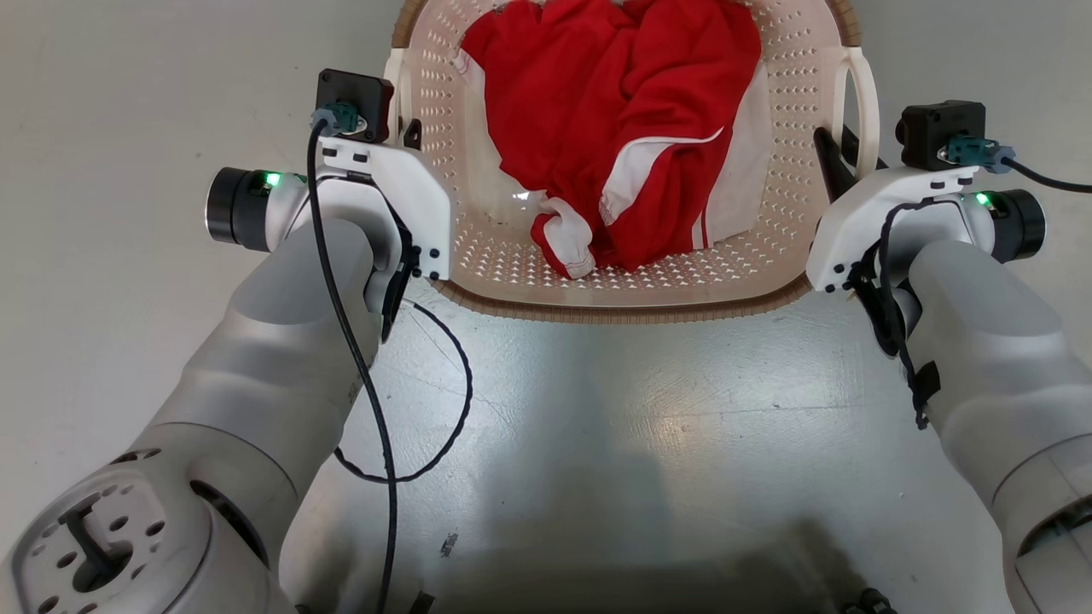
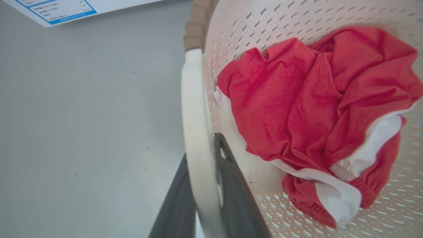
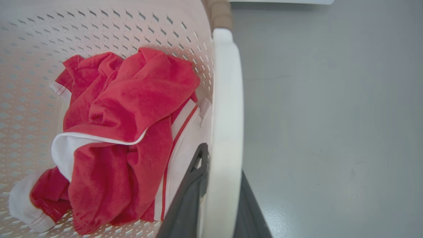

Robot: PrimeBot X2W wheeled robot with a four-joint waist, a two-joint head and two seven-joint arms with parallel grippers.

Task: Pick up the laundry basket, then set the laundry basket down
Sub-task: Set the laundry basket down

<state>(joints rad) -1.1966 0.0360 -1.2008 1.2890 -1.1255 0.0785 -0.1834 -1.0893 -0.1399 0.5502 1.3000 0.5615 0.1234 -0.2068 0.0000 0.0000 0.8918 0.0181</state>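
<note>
1. Basket (image 1: 623, 305): straight ahead between the two arms, over grey floor (image 1: 648, 426). Its far end is cut off by the top edge of the head view, so only the near brown rim and both side walls show.
2. Can't tell whether its bottom is on the floor or off it: the underside is hidden in all three views.
3. Left gripper (image 2: 202, 155): clamped on the basket by the left handle (image 2: 195, 125), one finger inside the wall, one outside, both pressed against the white bar. From the head, the wrist housing hides most of the fingers and only one dark tip shows.
4. Right gripper (image 3: 223, 165): same grip on the right handle (image 3: 226, 99). The inner finger is visible to its tip; the outer tip is hidden behind the bar.
5. Garment (image 1: 614, 111): red with white trim, crumpled in the basket and lying about midway between the side walls. A white cuff points at the near wall. Folds hide what kind of garment it is.
6. Sheet (image 2: 56, 10): blue-bordered print, top-left corner of the left wrist view, cropped, text too small to read.
7. Cable (image 1: 375, 409): black, loops off the left wrist and runs out the bottom edge.
</note>
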